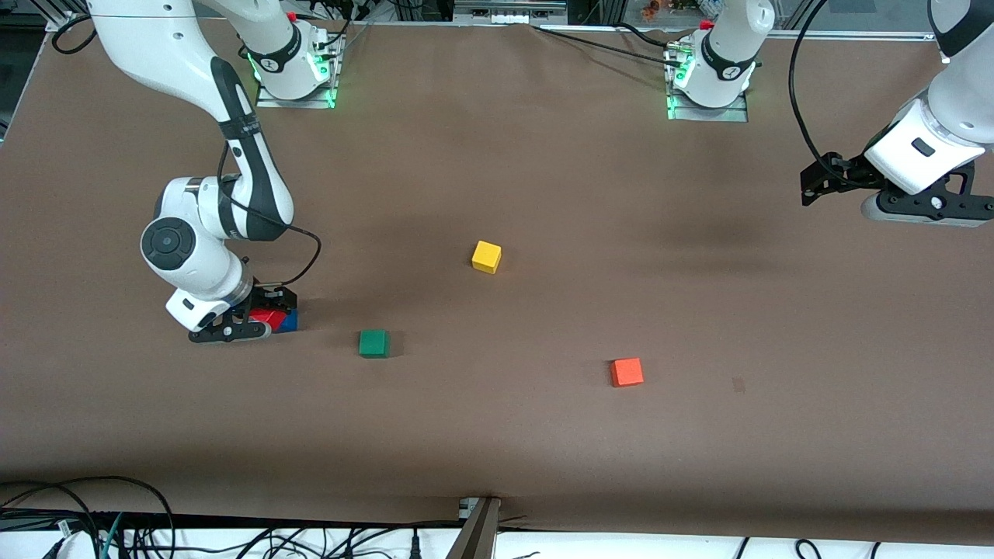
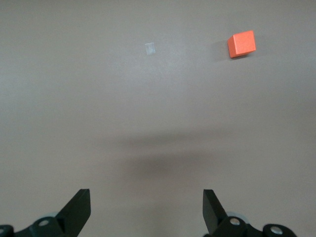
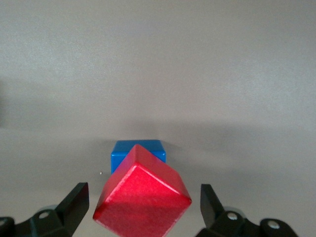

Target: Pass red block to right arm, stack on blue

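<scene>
The red block [image 1: 266, 316] sits on top of the blue cube [image 1: 290, 322] toward the right arm's end of the table. In the right wrist view the red block [image 3: 142, 202] is turned at an angle to the blue cube [image 3: 123, 150] under it and covers most of it. My right gripper [image 1: 260, 323] [image 3: 143, 195] is low around the red block, open, with a gap on each side. My left gripper [image 1: 924, 208] [image 2: 146, 197] hangs open and empty above the left arm's end of the table.
A green cube [image 1: 373, 343] lies close to the stack, toward the table's middle. A yellow cube [image 1: 487, 256] sits mid-table, farther from the front camera. An orange cube [image 1: 627, 372] [image 2: 241, 43] lies toward the left arm's end. Cables run along the front edge.
</scene>
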Robot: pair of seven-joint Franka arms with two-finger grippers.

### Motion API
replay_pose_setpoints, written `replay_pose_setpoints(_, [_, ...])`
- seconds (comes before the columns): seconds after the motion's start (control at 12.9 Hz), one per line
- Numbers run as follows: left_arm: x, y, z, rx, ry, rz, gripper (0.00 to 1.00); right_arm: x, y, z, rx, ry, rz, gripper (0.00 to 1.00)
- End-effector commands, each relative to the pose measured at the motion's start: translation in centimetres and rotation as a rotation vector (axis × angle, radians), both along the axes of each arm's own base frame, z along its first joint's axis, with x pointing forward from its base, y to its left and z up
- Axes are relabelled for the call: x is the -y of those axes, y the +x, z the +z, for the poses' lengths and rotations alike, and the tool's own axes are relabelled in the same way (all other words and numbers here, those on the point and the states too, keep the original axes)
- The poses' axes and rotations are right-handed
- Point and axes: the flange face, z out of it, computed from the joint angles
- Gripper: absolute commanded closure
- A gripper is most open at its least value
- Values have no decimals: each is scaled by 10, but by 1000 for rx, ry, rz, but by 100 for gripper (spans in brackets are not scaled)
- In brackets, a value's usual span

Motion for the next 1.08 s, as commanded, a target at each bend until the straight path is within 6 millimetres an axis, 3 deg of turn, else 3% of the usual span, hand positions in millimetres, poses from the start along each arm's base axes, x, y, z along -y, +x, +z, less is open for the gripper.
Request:
replay_pose_setpoints(0.0, [1,3,7,10,-5,13,0,0,1,2,11,1,-9,0])
replay_pose_setpoints(0.39, [2,4,8,13,-5,11,0,-6,18,33,66,13,10,0])
replay_pose_setpoints(0.54, [6,4,11,19,-6,5,0,-8,22,55,70,21,11,0])
replay_pose_setpoints(1.0, [7,5,11,17,-6,4,0,-10,38,164,-109,12,-12,0])
